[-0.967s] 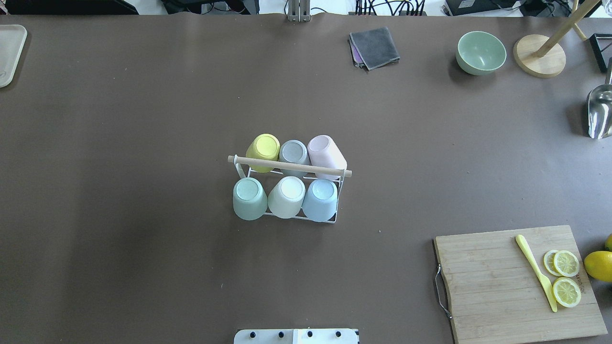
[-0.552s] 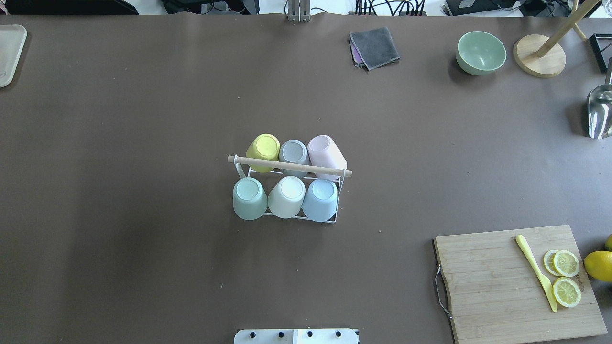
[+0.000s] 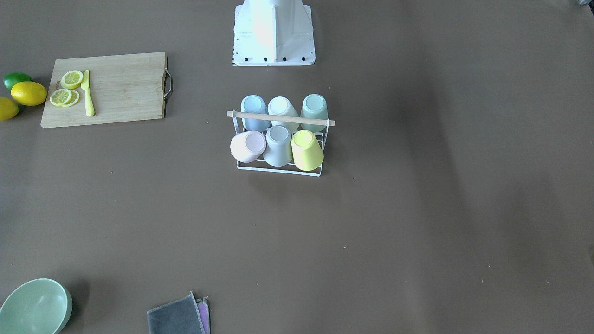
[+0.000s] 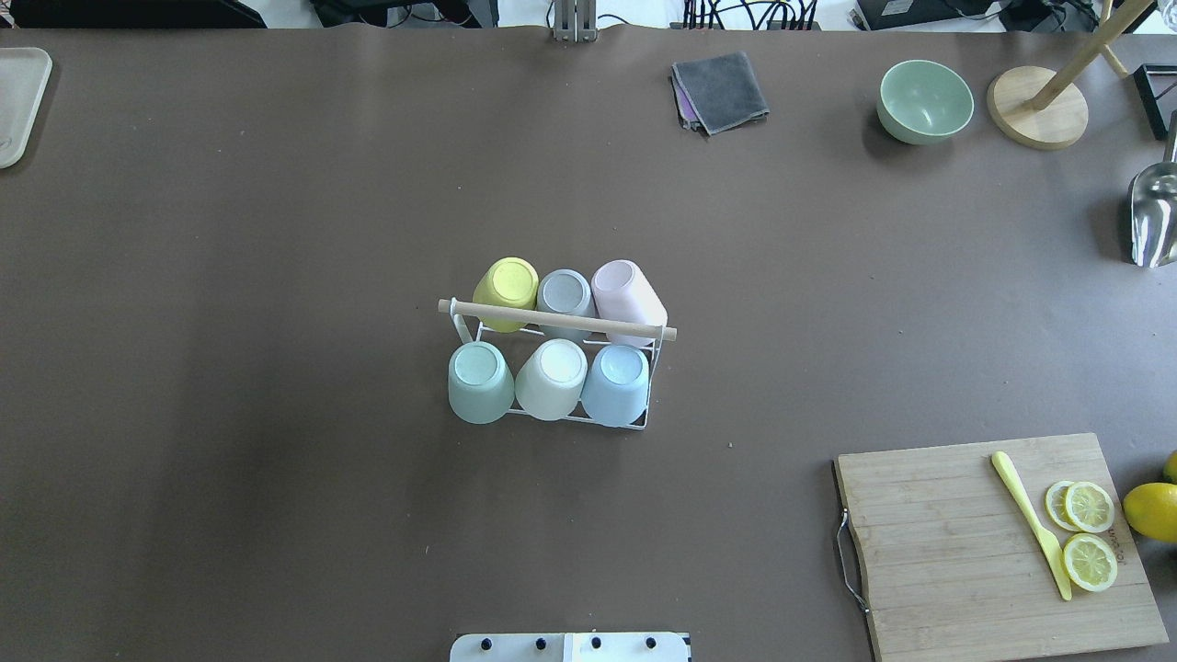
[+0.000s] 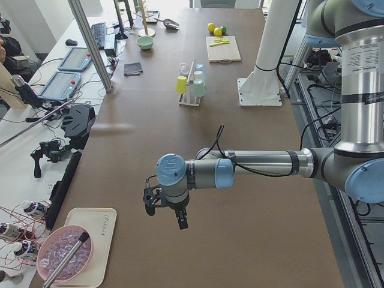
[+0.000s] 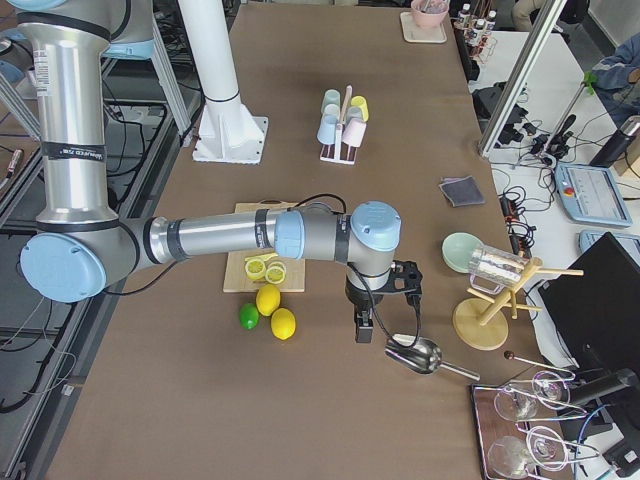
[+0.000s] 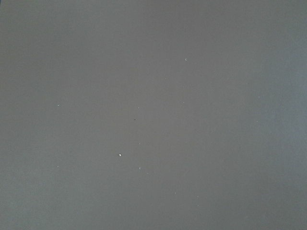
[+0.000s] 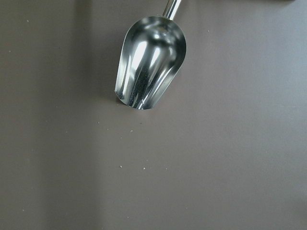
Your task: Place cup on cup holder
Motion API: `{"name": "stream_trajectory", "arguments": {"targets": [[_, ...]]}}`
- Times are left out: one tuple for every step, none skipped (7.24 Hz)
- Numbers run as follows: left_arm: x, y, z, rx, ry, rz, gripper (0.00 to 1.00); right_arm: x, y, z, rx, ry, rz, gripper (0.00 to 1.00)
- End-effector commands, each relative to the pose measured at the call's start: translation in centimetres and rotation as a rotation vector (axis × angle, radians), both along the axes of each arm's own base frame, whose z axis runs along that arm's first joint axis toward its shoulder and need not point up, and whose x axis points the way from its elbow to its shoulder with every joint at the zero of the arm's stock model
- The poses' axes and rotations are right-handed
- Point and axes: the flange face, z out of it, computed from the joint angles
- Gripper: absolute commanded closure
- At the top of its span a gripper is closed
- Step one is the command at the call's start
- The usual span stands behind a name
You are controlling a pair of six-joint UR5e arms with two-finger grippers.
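The cup holder [image 4: 556, 319], a white wire rack with a wooden rod handle, stands mid-table; it also shows in the front view [image 3: 280, 118]. Several cups sit upside down on it: yellow [image 4: 506, 287], grey [image 4: 564, 294] and pink [image 4: 627, 289] in the far row, green [image 4: 479, 382], white [image 4: 552, 379] and blue [image 4: 616, 384] in the near row. My left gripper [image 5: 165, 215] hangs over bare table far to the left, seen only in the exterior left view. My right gripper [image 6: 385, 322] hangs far right by a metal scoop [image 8: 148, 64]. Both are open.
A cutting board [image 4: 947, 542] with lemon slices [image 4: 1089, 533] and a yellow knife [image 4: 1030, 524] lies near right. A green bowl [image 4: 924, 101], grey cloth [image 4: 720, 90] and wooden stand [image 4: 1037, 108] sit at the far edge. A tray [image 4: 18, 101] is far left.
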Motion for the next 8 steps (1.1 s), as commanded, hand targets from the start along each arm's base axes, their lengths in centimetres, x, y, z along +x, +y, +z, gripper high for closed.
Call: {"name": "stream_trajectory", "arguments": {"targets": [[0.2, 1.6, 1.0, -0.025, 0.0, 0.005, 0.02, -0.2, 0.5, -1.2, 0.026, -0.018, -0.003, 0.0], [1.4, 0.7, 0.5, -0.011, -0.008, 0.034, 0.02, -0.2, 0.5, -1.2, 0.021, -0.021, 0.001, 0.0], [2.9, -0.7, -0.2, -0.003, -0.014, 0.061, 0.02, -0.3, 0.6, -1.0, 0.018, -0.031, -0.003, 0.0], [2.7, -1.0, -0.4, 0.008, -0.046, 0.067, 0.02, -0.3, 0.5, -0.5, 0.01, -0.034, -0.006, 0.0], [2.7, -1.0, -0.3, 0.012, -0.05, 0.068, 0.02, -0.3, 0.3, 0.0, 0.006, -0.034, -0.011, 0.0], [2.7, -1.0, -0.3, 0.013, -0.049, 0.069, 0.02, -0.3, 0.0, 0.2, 0.001, -0.033, -0.012, 0.0], [2.7, -0.9, 0.1, 0.007, -0.05, 0.07, 0.02, -0.3, 0.1, 0.4, -0.001, -0.03, -0.013, 0.0], [2.7, -0.8, 0.5, -0.002, -0.05, 0.07, 0.02, -0.3, 0.1, 0.4, -0.001, -0.028, -0.013, 0.0]]}}
